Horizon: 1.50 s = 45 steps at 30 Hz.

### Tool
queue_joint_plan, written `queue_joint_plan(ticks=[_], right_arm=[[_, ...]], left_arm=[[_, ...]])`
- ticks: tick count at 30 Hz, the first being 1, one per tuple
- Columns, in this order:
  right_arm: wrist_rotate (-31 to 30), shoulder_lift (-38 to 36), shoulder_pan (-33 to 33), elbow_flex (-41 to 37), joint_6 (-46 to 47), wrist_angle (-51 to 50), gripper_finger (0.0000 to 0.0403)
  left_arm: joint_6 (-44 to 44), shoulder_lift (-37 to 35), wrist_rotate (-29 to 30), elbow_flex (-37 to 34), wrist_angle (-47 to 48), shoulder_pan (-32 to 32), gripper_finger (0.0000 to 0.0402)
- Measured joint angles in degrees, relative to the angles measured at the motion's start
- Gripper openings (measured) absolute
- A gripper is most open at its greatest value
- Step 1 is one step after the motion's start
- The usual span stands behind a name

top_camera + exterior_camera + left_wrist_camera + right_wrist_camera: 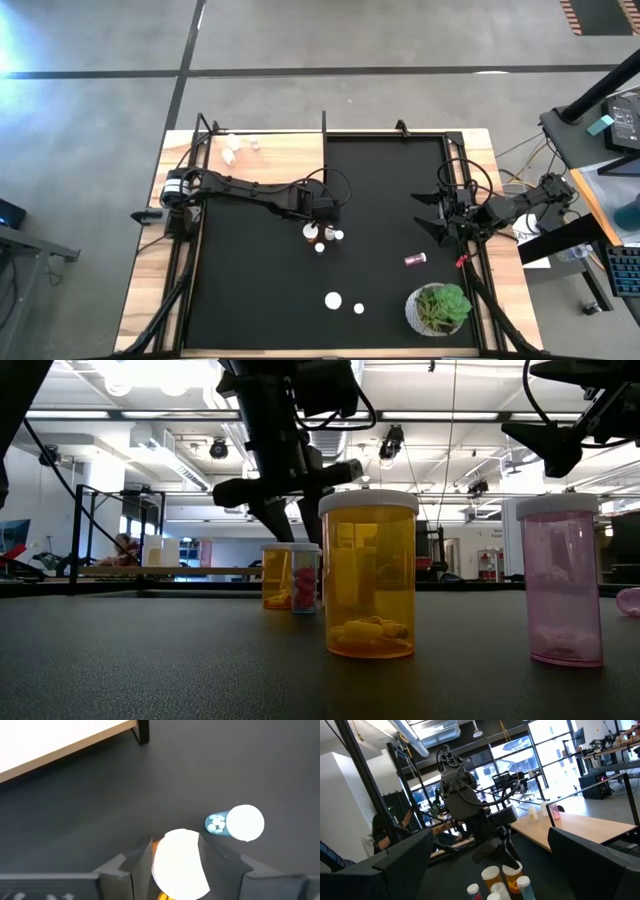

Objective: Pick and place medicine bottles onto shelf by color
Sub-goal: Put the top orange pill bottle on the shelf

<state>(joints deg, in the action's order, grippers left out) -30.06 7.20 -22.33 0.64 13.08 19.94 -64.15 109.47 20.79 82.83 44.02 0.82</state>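
Near the centre of the high view, the left gripper (175,865) has its jaws closed around an upright orange bottle (179,865), apparently gripping it, long axis vertical, cap up. The shelf (262,158) lies at upper left. The right gripper (432,214), jaws open, waits at right.

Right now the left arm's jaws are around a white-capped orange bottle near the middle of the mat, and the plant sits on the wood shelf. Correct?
Not quite. The plant stands on the black mat, at its corner near the right arm, as the high view shows; the wood shelf holds only a few small bottles. The rest holds: the left gripper has its jaws around a white-capped orange bottle.
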Motion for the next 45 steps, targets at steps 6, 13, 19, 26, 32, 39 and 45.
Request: queue_joint_plan(ticks=[6, 13, 19, 26, 32, 39, 45], right_arm=[[0.0, 0.0, -0.01, 0.0, -0.02, -0.01, 0.0384], [0.02, 0.0, -0.02, 0.0, 0.0, -0.01, 0.0384], [0.0, 0.0, -0.02, 0.0, 0.0, 0.0, 0.0384], [0.0, 0.0, 0.0, 0.0, -0.01, -0.02, 0.0384], [0.0, 0.0, 0.0, 0.0, 0.0, -0.01, 0.0384], [0.01, 0.02, 0.0, 0.0, 0.0, -0.01, 0.0384], [0.0, 0.0, 0.0, 0.0, 0.0, -0.02, 0.0384]], left_arm=[[-0.01, 0.0, -0.57, 0.0, 0.04, 0.0, 0.018], [0.04, -0.37, -0.85, -0.11, 0.61, 0.0, 0.0253], [0.06, -0.52, -0.88, -0.17, 1.46, -0.09, 0.0313], [0.08, -0.64, -0.82, -0.17, 3.83, -0.49, 0.0338], [0.08, -2.44, -0.76, -0.17, 6.75, -0.85, 0.0339], [-0.03, -2.93, -1.44, -0.17, 7.53, -1.14, 0.0339], [-1.77, -2.93, -4.08, -0.15, 10.22, -1.12, 0.0339]])
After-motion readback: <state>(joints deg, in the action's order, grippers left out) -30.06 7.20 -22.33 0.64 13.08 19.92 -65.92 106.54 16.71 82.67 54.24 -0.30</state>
